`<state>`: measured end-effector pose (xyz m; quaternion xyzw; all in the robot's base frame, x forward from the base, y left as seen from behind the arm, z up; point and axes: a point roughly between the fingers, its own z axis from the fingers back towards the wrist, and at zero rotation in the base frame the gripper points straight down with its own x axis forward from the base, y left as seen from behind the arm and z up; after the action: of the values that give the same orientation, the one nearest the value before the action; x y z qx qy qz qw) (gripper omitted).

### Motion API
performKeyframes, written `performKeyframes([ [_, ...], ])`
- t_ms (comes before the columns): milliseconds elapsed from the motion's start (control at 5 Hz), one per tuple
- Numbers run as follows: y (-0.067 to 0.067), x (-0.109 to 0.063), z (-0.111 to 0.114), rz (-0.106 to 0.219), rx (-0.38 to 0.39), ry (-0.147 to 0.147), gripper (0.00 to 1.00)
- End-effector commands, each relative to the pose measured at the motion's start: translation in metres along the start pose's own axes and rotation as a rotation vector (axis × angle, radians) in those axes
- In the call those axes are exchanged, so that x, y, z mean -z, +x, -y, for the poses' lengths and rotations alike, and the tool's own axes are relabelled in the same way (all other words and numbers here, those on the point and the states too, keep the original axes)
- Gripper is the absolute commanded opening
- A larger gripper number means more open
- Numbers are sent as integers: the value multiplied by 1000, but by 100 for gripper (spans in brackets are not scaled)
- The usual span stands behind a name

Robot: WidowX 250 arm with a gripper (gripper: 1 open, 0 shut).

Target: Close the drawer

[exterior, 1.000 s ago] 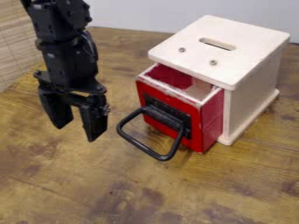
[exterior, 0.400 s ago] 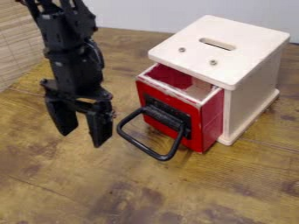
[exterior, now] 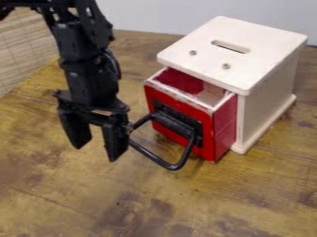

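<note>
The end effector [exterior: 96,132] hangs released beside the part-open drawer [exterior: 188,116], whose handle points front-left.

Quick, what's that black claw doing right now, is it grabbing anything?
Gripper: jaws open, holding nothing, hanging just left of the black handle of the red drawer.

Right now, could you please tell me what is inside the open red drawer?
The drawer sticks partly out of the white cabinet. Only its red inner walls show, and nothing visible lies in it. Its floor and back part are hidden under the cabinet top.
</note>
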<state>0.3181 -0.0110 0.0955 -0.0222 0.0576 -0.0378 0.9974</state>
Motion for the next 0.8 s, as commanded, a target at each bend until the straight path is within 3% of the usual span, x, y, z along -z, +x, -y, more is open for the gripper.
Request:
performKeyframes([
  [0, 9, -16, 9, 62, 17, -1, 100],
  [600, 15, -6, 18, 47, 16, -21, 100],
])
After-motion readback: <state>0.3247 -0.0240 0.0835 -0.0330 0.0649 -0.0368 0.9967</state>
